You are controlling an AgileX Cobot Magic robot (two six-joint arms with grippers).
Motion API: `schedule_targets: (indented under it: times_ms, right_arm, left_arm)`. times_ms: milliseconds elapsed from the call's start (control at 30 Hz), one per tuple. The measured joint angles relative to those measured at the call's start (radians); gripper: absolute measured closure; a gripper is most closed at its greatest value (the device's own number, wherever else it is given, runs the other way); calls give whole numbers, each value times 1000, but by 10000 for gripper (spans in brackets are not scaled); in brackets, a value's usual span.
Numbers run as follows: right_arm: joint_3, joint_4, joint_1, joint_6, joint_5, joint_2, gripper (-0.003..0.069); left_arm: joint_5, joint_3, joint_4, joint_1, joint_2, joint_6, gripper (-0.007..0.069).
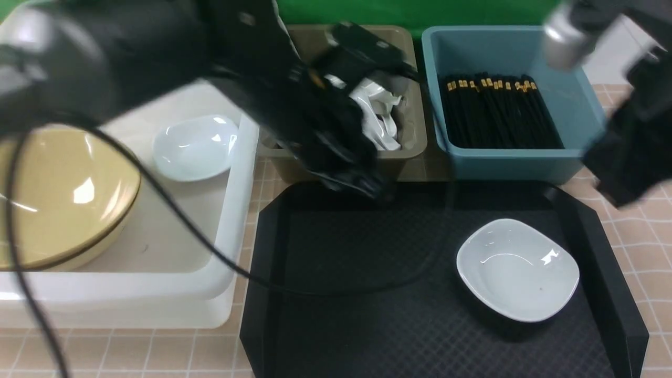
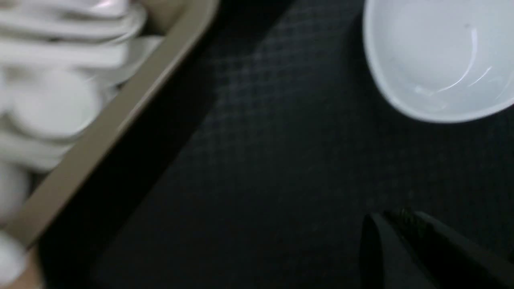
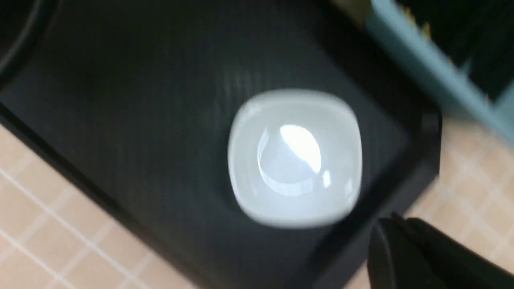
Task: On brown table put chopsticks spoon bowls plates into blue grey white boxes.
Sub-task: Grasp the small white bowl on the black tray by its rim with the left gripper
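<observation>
A glossy, rounded-square white plate (image 1: 518, 269) is lying near-right on the black diamond-textured tray (image 1: 357, 331). Both pairs of jaws are sitting pinched together, empty.

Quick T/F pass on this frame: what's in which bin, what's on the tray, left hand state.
1. The chopsticks lie in the teal-blue bin. True.
2. Two plates lie on the black tray. False: only one white plate is there.
3. The spoons are in the white tub. False: the spoons are in the olive-grey bin.
4. A yellow bowl and a second plate sit in the white tub. True.
5. The left hand holds a spoon. False: it is shut and empty.
</observation>
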Motion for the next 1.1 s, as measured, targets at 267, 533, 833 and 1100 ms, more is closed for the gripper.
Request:
schedule_targets:
  times_ms: [267, 533, 833, 1100]
  right_arm:
    - [214, -2, -104, 18, 1, -217, 610]
    - [240, -1, -104, 19, 0, -288, 610]
    - [240, 0, -104, 19, 0, -288, 610]
    - [240, 0, -104, 19, 0, -288, 610]
  left_arm:
    - [94, -277, 0, -117, 256, -103, 488]
    - [142, -424, 6, -132, 428, -228, 158]
    - [92, -438, 30, -132, 539, -347, 41]
    - [45, -441, -114, -131, 565, -362, 106]
